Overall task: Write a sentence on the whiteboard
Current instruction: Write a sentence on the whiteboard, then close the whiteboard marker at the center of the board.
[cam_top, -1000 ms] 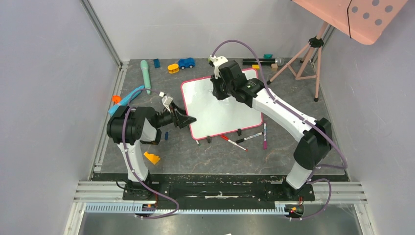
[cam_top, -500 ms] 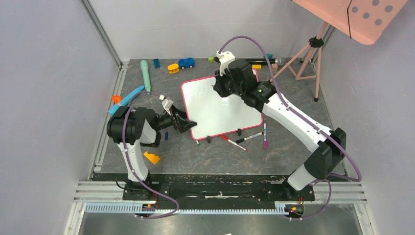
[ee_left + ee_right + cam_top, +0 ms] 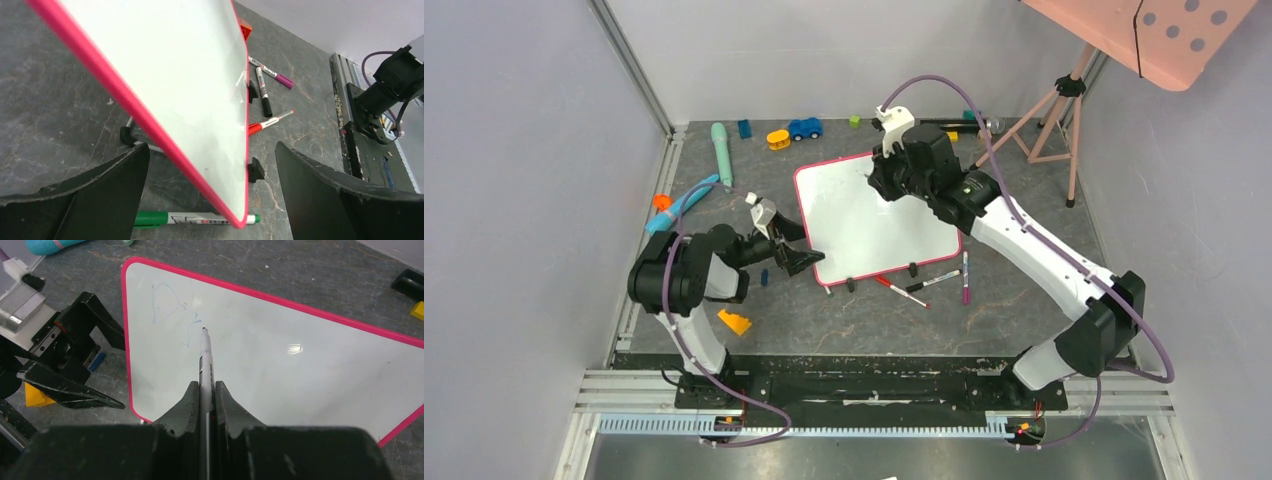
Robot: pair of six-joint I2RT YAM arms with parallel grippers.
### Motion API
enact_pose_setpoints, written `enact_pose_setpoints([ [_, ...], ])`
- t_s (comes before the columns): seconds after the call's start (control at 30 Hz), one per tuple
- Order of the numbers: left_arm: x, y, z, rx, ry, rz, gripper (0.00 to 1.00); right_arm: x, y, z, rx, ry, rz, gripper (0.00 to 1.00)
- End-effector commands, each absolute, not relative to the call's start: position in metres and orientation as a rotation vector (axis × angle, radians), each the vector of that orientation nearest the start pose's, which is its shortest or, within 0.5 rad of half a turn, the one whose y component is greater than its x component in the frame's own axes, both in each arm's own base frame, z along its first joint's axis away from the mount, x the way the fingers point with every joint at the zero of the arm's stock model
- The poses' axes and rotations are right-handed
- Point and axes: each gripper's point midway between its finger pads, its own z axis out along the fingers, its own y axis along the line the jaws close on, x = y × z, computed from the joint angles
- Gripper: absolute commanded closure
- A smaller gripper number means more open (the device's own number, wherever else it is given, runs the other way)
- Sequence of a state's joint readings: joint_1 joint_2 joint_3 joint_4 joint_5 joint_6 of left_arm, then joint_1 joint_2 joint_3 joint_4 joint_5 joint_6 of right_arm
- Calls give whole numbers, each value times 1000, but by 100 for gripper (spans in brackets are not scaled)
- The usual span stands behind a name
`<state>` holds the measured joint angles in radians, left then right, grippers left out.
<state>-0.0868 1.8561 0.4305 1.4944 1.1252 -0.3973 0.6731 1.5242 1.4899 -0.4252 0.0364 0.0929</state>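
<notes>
Glossy whiteboard (image 3: 310,365), matt stone-look table (image 3: 60,100)
The whiteboard is smooth and shiny with 1 glare spot, its frame (image 3: 127,365) glossy pink; the table is dull veined grey; the marker (image 3: 206,355) barrel looks smooth pale plastic.

The whiteboard (image 3: 864,225) is a white rectangle with a thin pink-red frame and rounded corners. It lies in the middle of the table (image 3: 844,325), turned a little askew, with two small black clip feet (image 3: 851,285) at its near edge. The sentence (image 3: 172,307) is only a few faint thin strokes near one corner, the first like a letter D.
</notes>
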Motion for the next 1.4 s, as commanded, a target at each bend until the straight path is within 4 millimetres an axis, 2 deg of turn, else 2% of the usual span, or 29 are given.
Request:
enact_pose_setpoints([
  [0.0, 304, -187, 148, 761, 1348, -1038, 0, 353, 275, 337, -537, 1821, 482, 100],
  [0.13, 305, -165, 188, 532, 1344, -953, 0, 342, 265, 355, -518, 1782, 493, 100],
  [0.23, 316, -141, 195, 284, 1504, -862, 0, 335, 258, 359, -507, 1770, 492, 100],
  [0.27, 322, -135, 204, 215, 1553, -843, 0, 333, 255, 361, -505, 1767, 490, 100],
  [0.3, 323, -133, 196, 128, 1668, -877, 0, 332, 253, 363, -502, 1764, 485, 100],
  [0.33, 331, -128, 199, 2, 1777, -887, 0, 331, 251, 364, -498, 1761, 486, 100],
  [0.37, 331, -117, 180, -192, 1974, -850, 0, 330, 249, 367, -496, 1757, 483, 100],
  [0.4, 334, -103, 183, -242, 2069, -752, 0, 329, 249, 369, -494, 1754, 485, 100],
  [0.43, 324, -92, 175, -217, 2198, -656, 0, 328, 248, 371, -496, 1750, 483, 100],
  [0.5, 323, -66, 189, -329, 2167, -546, 0, 327, 246, 379, -501, 1738, 477, 100],
  [0.53, 316, -42, 199, -477, 2095, -436, 0, 327, 244, 384, -505, 1730, 467, 100],
  [0.57, 305, -8, 197, -651, 2032, -249, 0, 326, 242, 388, -506, 1722, 457, 100],
  [0.6, 291, 12, 199, -778, 1969, -157, 0, 327, 239, 392, -501, 1718, 440, 100],
  [0.63, 284, 24, 197, -821, 1915, -99, 0, 326, 236, 394, -498, 1717, 431, 100],
  [0.7, 282, 22, 193, -804, 1892, -123, 0, 324, 234, 398, -493, 1716, 431, 100],
  [0.73, 287, 6, 191, -709, 1945, -195, 0, 323, 235, 399, -493, 1716, 442, 100],
  [0.77, 291, -6, 183, -653, 2027, -229, 0, 321, 237, 399, -495, 1718, 457, 100],
  [0.87, 290, -31, 151, -520, 2356, -203, 11, 319, 241, 394, -508, 1738, 478, 100],
  [0.93, 287, -35, 142, -415, 2466, -100, 25, 318, 241, 391, -511, 1752, 478, 100],
  [1.0, 288, -42, 139, -349, 2469, -84, 26, 316, 240, 389, -513, 1757, 484, 100],
  [1.07, 287, -43, 129, -340, 2498, -73, 24, 314, 241, 386, -518, 1762, 495, 100],
  [1.13, 284, -45, 111, -311, 2564, -67, 29, 313, 244, 384, -532, 1762, 509, 100],
  [1.2, 283, -56, 92, -281, 2620, -129, 35, 313, 245, 384, -531, 1761, 511, 100],
  [1.37, 280, -60, 55, -346, 2709, -134, 39, 314, 245, 386, -530, 1754, 511, 100],
])
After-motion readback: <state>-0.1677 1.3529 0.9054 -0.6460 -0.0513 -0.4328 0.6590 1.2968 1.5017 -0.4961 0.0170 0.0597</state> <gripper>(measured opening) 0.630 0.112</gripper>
